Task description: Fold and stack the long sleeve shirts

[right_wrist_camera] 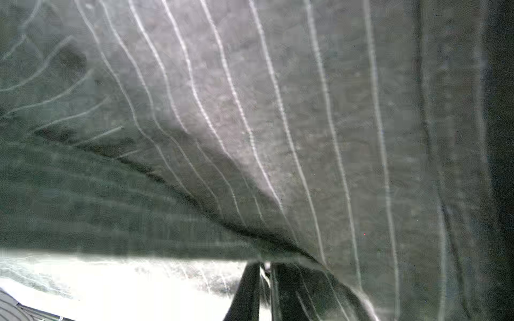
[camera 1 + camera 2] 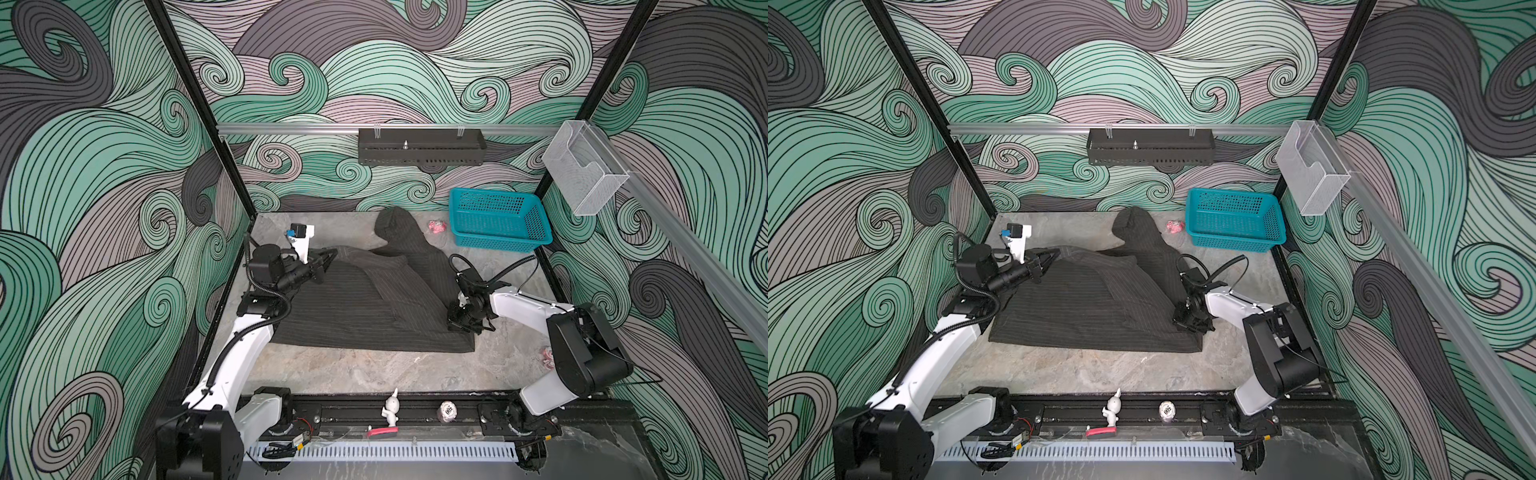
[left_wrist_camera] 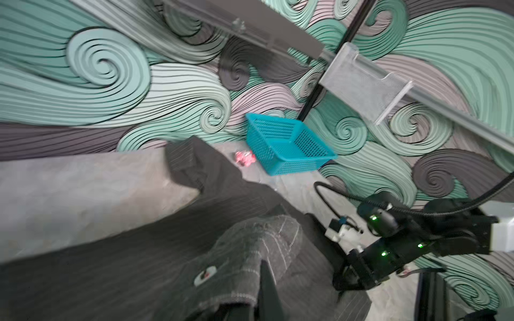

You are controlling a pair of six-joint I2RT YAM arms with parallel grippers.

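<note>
The dark charcoal pinstriped long sleeve shirt (image 2: 365, 307) lies spread across the middle of the grey stone-look counter (image 2: 374, 374). Its near hem is straight, and one sleeve reaches far, ending just left of the teal plastic mesh basket (image 2: 498, 224) in the far right corner. The left fingers (image 2: 328, 259) are pinched closed on its raised far-left edge and the right fingers (image 2: 457, 322) are clamped on its right edge, with bare counter along the near side and at far left.

Dark pinstriped shirt (image 2: 365, 307), spread out, partly folded

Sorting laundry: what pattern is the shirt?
The shirt is dark charcoal with thin pale pinstripes; clearest in right wrist view.
</note>
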